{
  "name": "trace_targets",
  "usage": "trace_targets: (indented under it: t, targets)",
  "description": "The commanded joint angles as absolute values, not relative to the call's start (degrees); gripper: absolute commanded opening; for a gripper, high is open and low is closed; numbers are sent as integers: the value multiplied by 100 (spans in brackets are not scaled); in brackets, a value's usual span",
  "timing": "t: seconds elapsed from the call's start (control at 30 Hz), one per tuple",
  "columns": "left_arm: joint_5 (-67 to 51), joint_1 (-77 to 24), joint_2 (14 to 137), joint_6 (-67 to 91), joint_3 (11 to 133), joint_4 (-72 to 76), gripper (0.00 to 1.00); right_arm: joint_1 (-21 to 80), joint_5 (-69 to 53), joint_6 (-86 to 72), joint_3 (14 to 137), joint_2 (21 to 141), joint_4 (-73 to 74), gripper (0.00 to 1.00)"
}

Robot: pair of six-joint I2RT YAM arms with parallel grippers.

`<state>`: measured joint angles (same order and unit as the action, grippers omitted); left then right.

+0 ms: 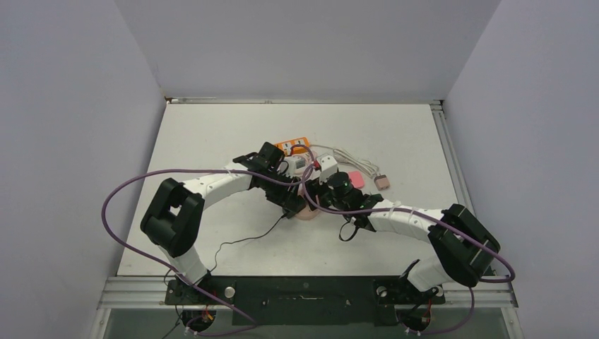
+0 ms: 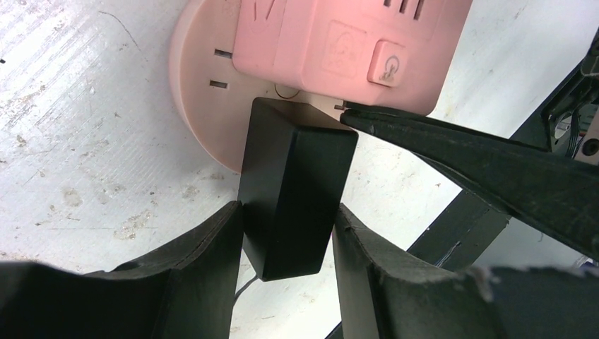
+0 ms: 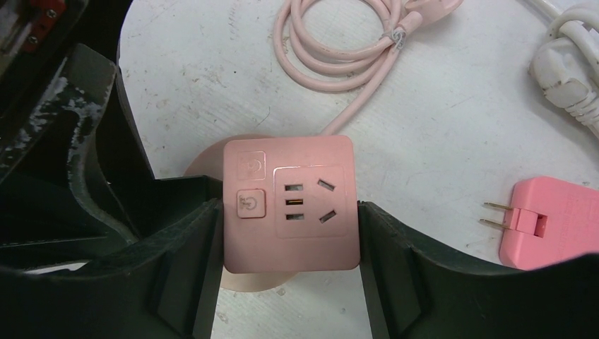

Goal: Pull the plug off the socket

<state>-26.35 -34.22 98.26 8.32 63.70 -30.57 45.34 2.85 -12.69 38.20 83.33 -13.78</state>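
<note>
The plug [image 2: 293,191] is a black rectangular block. Its far end sits in the round base [image 2: 201,106] of the pink cube socket [image 2: 339,49]. My left gripper [image 2: 288,210] is shut on the plug, one finger pressed on each long side. The right gripper [image 3: 288,212] is shut on the socket [image 3: 297,236], clamping its left and right faces, with the outlet face and power button turned up. From above, both grippers meet over the socket [image 1: 309,211] at mid-table, and the plug is hidden under them.
A pink adapter [image 3: 551,222] with bare prongs lies just right of the socket. The socket's pink cord [image 3: 339,49] is coiled behind it, with a white cable [image 3: 572,63] beyond. An orange power strip [image 1: 293,146] lies farther back. A thin black wire [image 1: 240,244] trails toward the near edge.
</note>
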Motion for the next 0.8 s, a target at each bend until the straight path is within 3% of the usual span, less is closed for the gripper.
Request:
trace_targets:
  t: [0.0,0.4,0.77]
  targets:
    - [-2418,-3441,9869,757,6451,-3172,15,4241,84,-1463,3720,8132,-1456,7]
    - [-2331,-3492,9988,694,6521,-3260,0,4523,564,-1248,3573,7941,-1553,5]
    - [-2303,-3489,10094,721,6579,-3313,0,4917,984,-886,3297,7682,-1867,5]
